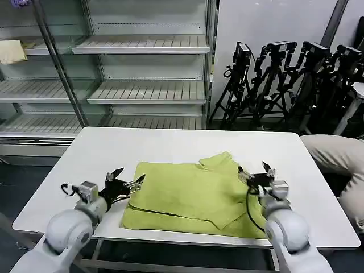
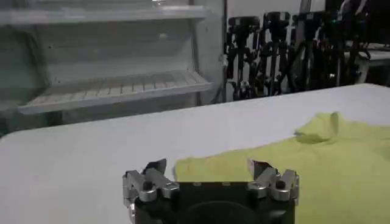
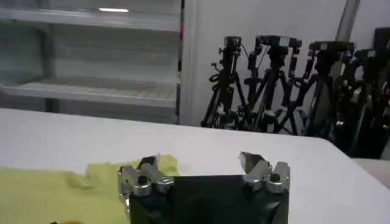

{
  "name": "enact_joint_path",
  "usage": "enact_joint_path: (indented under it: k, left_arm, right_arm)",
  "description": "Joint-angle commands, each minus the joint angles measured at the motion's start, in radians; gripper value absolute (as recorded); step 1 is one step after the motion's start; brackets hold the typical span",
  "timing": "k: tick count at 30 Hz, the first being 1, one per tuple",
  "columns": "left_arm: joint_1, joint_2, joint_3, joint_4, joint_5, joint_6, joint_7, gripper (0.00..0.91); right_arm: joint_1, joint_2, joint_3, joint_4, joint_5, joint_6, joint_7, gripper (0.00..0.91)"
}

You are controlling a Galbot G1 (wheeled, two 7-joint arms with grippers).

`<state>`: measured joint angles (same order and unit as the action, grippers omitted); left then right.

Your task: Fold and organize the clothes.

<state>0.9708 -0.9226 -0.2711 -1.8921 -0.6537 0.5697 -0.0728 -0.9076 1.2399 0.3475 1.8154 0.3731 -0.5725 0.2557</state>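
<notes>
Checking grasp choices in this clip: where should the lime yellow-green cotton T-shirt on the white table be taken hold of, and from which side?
Probably at the lime yellow-green cotton T-shirt's left edge, coming in low from the robot's left. The open left pincer is already beside that edge, where the cloth lies flat on the white table in thin layers. The open right pincer could likewise pinch the sleeve fold at the right.

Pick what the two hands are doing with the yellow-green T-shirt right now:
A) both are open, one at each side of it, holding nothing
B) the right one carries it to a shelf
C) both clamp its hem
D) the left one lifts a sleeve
A: the left hand and right hand sit open at opposite sides of the T-shirt, which lies partly folded on the white table.
</notes>
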Motion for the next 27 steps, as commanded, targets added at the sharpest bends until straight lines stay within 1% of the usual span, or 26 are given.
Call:
enact_joint_path:
  k: [1, 6, 11, 12, 16, 17, 20, 27]
  left_arm:
    - [-0.278, -0.043, 0.158, 0.316, 0.019, -0.013, 0.016, 0.907]
    - [-0.322, -0.071, 0.172, 0.409, 0.017, -0.007, 0.019, 0.907]
    - [-0.356, -0.088, 0.185, 0.444, 0.018, -0.007, 0.019, 0.907]
    - [-0.356, -0.089, 0.186, 0.446, 0.020, -0.005, 0.020, 0.907]
    - [-0.348, -0.087, 0.191, 0.447, 0.062, 0.006, 0.026, 0.907]
    - [-0.343, -0.085, 0.191, 0.446, 0.067, 0.007, 0.033, 0.907]
    - [-0.331, -0.081, 0.185, 0.441, 0.068, 0.007, 0.040, 0.907]
    - [-0.301, -0.066, 0.168, 0.423, 0.062, 0.007, 0.073, 0.907]
  right_arm:
    - [0.217, 0.040, -0.094, -0.233, 0.029, -0.005, 0.056, 0.907]
    - [0.231, 0.088, -0.085, -0.308, 0.016, -0.004, 0.060, 0.907]
    - [0.240, 0.107, -0.076, -0.365, -0.017, -0.004, 0.019, 0.907]
    - [0.243, 0.111, -0.075, -0.374, -0.017, -0.005, 0.020, 0.907]
    - [0.246, 0.119, -0.081, -0.397, -0.017, -0.006, 0.016, 0.907]
    - [0.243, 0.119, -0.084, -0.397, -0.023, -0.006, -0.003, 0.907]
    - [0.245, 0.125, -0.090, -0.395, -0.021, -0.006, -0.013, 0.907]
    - [0.261, 0.135, -0.101, -0.422, -0.026, -0.006, -0.016, 0.907]
